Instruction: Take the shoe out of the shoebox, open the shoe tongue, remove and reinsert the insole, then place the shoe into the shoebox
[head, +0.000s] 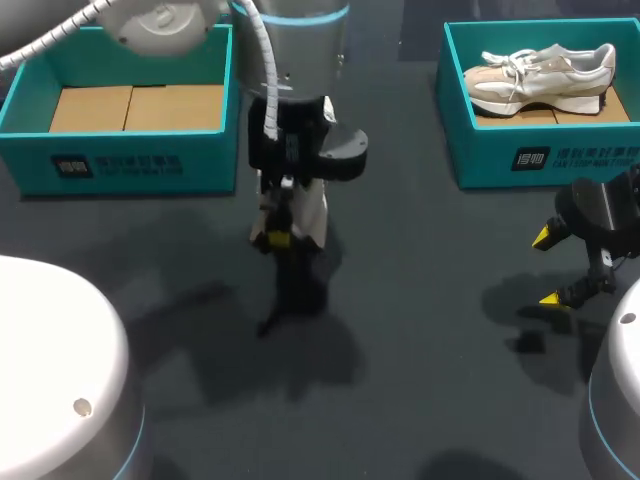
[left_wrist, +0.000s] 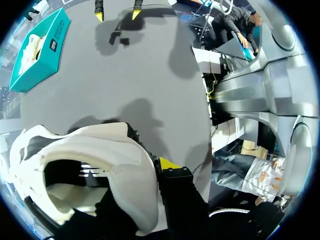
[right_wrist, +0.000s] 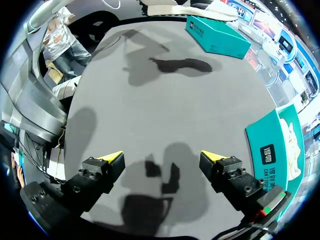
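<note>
A white shoe (head: 312, 212) hangs above the table's middle left, with my left gripper (head: 277, 237) shut on its collar. In the left wrist view the shoe (left_wrist: 107, 145) fills the space at the gripper, opening toward the camera. One yellow fingertip (left_wrist: 169, 164) presses its outer wall and the other is hidden inside. The left shoebox (head: 120, 165), teal with a cardboard floor, stands empty at the back left. My right gripper (head: 548, 268) hovers open low over the table at the right, nothing between its fingers (right_wrist: 161, 159).
A second teal shoebox (head: 540, 150) at the back right holds a beige and white shoe (head: 540, 72). It lies just beside my right gripper in the right wrist view (right_wrist: 270, 150). Dark table (head: 420, 330) stretches between the two arms.
</note>
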